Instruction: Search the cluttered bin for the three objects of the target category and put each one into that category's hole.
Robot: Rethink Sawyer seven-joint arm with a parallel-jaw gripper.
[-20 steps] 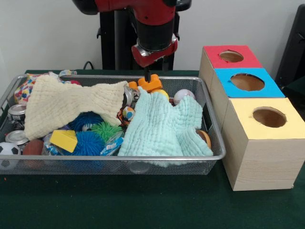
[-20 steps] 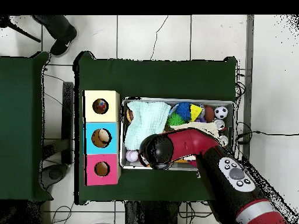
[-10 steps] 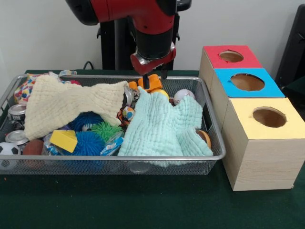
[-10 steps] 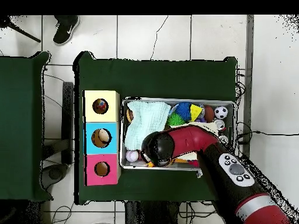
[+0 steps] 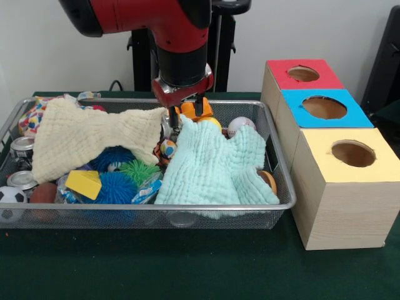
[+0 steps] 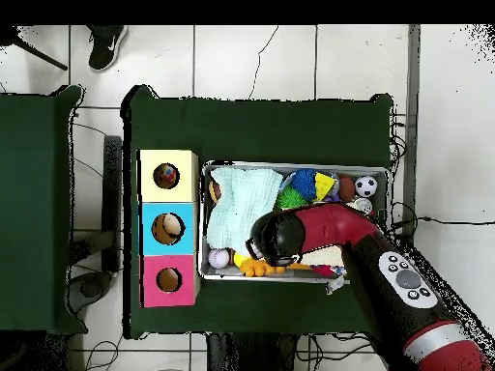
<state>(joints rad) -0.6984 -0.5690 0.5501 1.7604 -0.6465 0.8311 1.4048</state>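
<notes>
While the red and black arm reaches down over the far side of the silver wire-mesh bin, its gripper hangs just left of the orange plastic toy, with one dark fingertip right at the toy's top and the other fingertip near the edge of the cream muslin cloth. Whether either tip touches anything cannot be told. The orange toy sits against the bin's far wall, between the cream cloth and the white baseball, just behind the mint-green muslin cloth; it is lumpy, bright orange and partly hidden by the green cloth. In the overhead view the orange toy shows as a knobbly orange shape beside the arm's head. The fingers stand spread apart, holding nothing that can be seen.

In front of the cream cloth lie a blue spiky rubber ball, a green spiky ball and a yellow wedge-shaped block. Beside the bin stand three wooden boxes with round holes: a red-topped box, a blue-topped box and a yellow-topped box.
</notes>
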